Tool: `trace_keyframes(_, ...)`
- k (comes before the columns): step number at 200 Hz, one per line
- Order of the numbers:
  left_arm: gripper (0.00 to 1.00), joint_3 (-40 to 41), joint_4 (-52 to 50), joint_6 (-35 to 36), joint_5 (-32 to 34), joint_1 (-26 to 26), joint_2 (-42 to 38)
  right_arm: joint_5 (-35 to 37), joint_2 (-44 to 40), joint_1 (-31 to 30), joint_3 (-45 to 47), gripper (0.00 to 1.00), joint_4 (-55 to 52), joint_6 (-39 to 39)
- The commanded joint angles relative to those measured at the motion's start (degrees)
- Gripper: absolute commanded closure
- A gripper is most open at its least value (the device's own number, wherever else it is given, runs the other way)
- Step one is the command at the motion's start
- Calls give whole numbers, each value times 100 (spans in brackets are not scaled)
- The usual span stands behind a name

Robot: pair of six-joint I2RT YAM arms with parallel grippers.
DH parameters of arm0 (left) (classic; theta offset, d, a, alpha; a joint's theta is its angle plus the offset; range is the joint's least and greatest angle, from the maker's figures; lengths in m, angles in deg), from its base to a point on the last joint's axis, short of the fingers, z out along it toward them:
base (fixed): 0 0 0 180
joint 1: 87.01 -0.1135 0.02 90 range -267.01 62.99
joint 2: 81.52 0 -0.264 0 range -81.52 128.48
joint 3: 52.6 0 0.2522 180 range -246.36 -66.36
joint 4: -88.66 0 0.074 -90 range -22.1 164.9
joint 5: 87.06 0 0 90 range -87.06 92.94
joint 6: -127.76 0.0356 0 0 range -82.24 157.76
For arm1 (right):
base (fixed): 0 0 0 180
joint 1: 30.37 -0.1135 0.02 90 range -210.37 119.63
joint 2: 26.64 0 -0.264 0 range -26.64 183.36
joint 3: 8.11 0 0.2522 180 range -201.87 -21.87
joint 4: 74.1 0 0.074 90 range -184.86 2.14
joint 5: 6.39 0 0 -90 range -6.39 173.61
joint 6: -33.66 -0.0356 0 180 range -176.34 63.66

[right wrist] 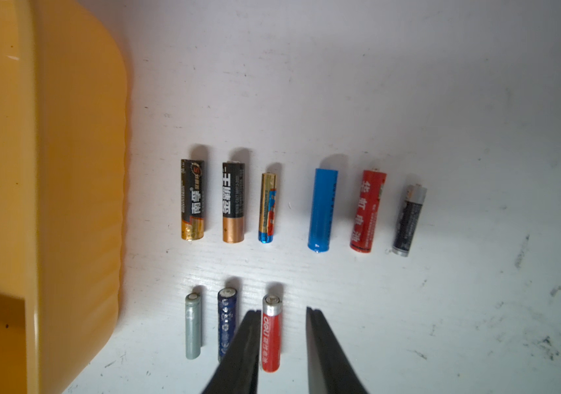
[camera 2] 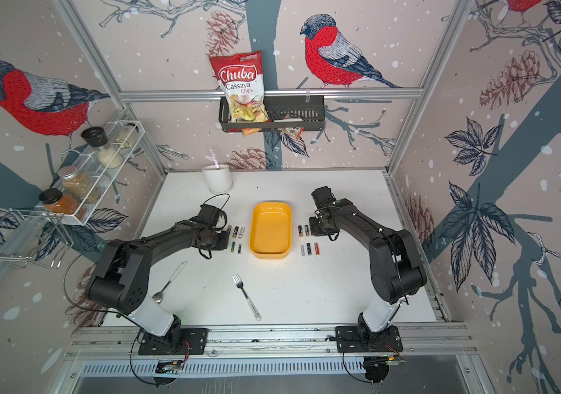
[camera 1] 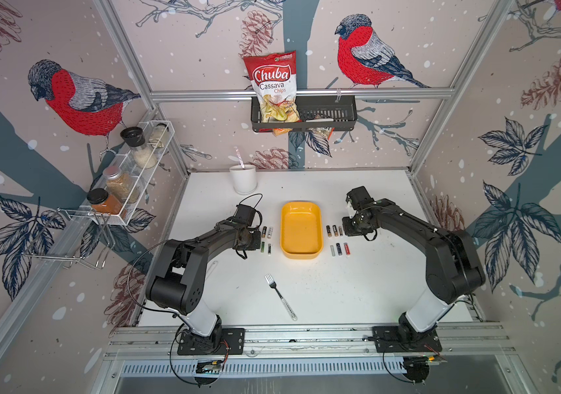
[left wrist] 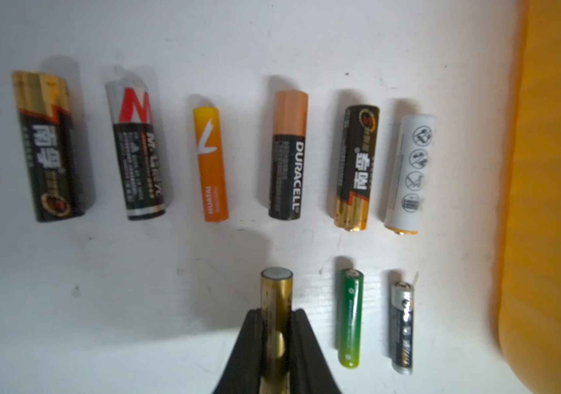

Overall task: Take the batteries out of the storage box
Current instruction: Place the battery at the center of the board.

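Our shallow yellow plastic storage box [camera 1: 301, 232] sits empty between rows of small cylindrical batteries [camera 1: 328, 231], left gripper [left wrist: 276, 312] pinching a gold battery [left wrist: 276, 293], right gripper [right wrist: 282, 312] slightly parted and empty above the table, so we reckon a sloppy release rolls them into neighbours.

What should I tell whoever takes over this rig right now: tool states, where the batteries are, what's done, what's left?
Left tool: shut on a gold battery, beside the green battery.
Right tool: open, jaws empty above the table, off to the side of the small red battery.
Storage box: empty.
Other batteries: in rows on the table, both sides of the box.
Done: box emptied.
Left: probably just set the gold battery down and release it.
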Motion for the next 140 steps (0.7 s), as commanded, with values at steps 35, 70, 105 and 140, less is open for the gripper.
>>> trace_keyframes(35, 82, -3, 181, -41, -148, -16, 106, 88, 26, -5, -55, 71, -91, 78)
trace_keyframes(70, 80, -65, 138, -28, -237, -11, 180, 91, 33, 8, -64, 70, -100, 79)
trace_keyframes(105, 80, -35, 172, -31, -242, -16, 232, 95, 39, 8, -64, 70, -100, 84)
trace_keyframes(140, 80, -21, 181, -47, -250, -14, 254, 98, 48, 6, -80, 70, -109, 87)
